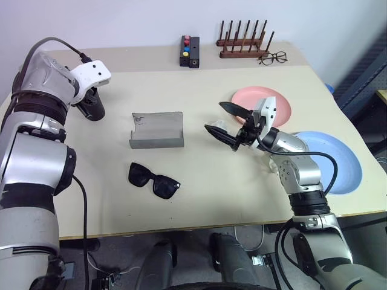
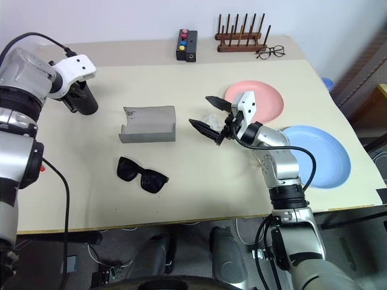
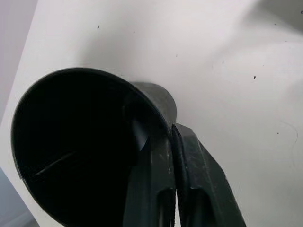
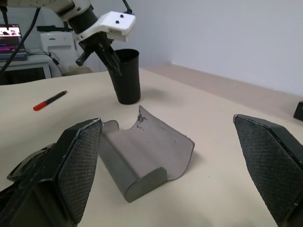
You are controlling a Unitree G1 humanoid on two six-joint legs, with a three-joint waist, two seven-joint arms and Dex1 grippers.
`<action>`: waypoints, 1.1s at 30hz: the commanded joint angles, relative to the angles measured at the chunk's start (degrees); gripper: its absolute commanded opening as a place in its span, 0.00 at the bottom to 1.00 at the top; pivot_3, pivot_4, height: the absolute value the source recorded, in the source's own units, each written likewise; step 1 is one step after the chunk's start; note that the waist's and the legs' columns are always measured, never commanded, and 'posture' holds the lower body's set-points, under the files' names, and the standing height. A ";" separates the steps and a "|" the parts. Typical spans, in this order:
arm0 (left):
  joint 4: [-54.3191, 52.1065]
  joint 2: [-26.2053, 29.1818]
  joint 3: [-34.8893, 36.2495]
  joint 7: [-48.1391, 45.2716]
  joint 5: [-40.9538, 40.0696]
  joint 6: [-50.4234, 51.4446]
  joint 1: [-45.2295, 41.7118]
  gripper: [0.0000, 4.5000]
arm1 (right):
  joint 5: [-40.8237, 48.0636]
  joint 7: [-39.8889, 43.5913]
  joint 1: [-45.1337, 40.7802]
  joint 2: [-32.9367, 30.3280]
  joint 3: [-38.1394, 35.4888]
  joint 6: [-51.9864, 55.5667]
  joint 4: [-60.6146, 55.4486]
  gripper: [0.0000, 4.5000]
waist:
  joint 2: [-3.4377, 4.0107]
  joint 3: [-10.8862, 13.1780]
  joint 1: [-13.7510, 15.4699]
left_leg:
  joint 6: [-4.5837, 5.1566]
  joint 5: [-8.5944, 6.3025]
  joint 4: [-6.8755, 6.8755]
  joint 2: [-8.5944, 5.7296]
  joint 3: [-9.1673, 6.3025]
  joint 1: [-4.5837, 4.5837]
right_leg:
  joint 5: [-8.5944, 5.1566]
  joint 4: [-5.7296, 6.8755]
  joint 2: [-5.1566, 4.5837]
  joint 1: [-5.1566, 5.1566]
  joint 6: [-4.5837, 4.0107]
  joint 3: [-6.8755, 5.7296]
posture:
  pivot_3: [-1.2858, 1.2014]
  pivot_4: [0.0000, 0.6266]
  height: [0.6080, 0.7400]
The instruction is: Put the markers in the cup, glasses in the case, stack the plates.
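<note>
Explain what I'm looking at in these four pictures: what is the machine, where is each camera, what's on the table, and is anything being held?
This is a humanoid robot with two arms, each ending in a two-fingered black gripper. Two pictures come from its head, looking down over the table; the other two come from cameras on its wrists. The left gripper is shut at the rim of the black cup, apparently pinching the cup's wall. The right gripper is open and holds nothing. On the table lie an open grey case, black sunglasses, a pink plate, a blue plate and a red-ended marker. At the far edge are clear eyeglasses, a wooden rack and a button box.
</note>
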 commanded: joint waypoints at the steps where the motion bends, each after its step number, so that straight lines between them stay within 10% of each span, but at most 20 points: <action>1: -0.15 0.87 0.85 0.67 0.83 -0.87 -2.01 0.02 | 0.96 -0.22 -0.33 -0.54 -1.27 -0.75 -3.14 1.00 | 0.00 0.00 0.00 | 0.00 0.00 0.01 0.00 0.00 0.00 | 0.00 0.01 0.00 0.00 0.00 0.00 | 0.52 0.24 1.00; 18: -8.01 5.86 2.09 -12.91 -0.19 4.43 -4.34 0.02 | 0.44 0.67 -1.83 0.27 -0.52 -1.68 -0.67 1.00 | 0.00 0.00 -0.05 | 0.00 0.00 0.04 0.00 0.01 0.04 | -0.01 0.13 0.00 -0.01 0.01 0.02 | 0.52 0.24 1.00; 33: -37.16 13.43 3.31 -25.36 -2.37 18.13 11.40 0.02 | 0.15 2.48 -2.89 0.68 -0.43 -4.30 3.34 1.00 | 0.01 0.00 -0.09 | 0.00 0.01 0.05 0.02 0.01 0.06 | -0.02 0.20 0.01 -0.04 0.00 0.06 | 0.52 0.24 1.00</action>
